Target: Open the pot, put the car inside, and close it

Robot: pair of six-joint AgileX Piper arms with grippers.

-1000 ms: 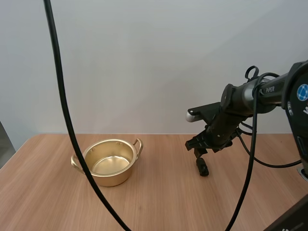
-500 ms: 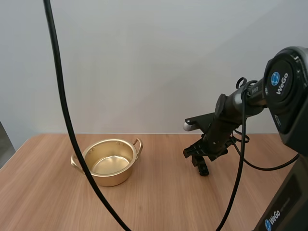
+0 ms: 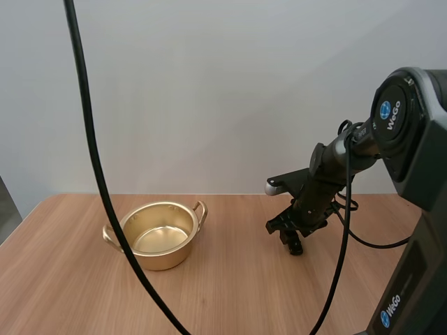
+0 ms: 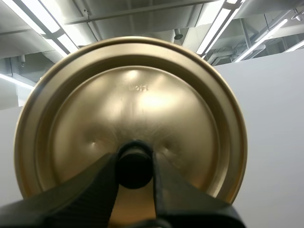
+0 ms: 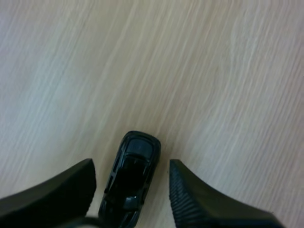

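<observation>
Car pickup step. Your right claw (image 5: 132, 164), released, straddles the small black toy car (image 5: 130, 183) on the wooden bench (image 5: 213, 71); left claw (image 4: 135, 166) grasps the gold metal lid (image 4: 133, 95). Next: lower, clamp, carry to the open gold pot (image 3: 162, 259).

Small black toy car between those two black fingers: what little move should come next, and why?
Probably close the right hand on the small black toy car: its open fingers stand either side of it on the wooden table, and the round golden metal pot sits uncovered, ready to receive it.
</observation>
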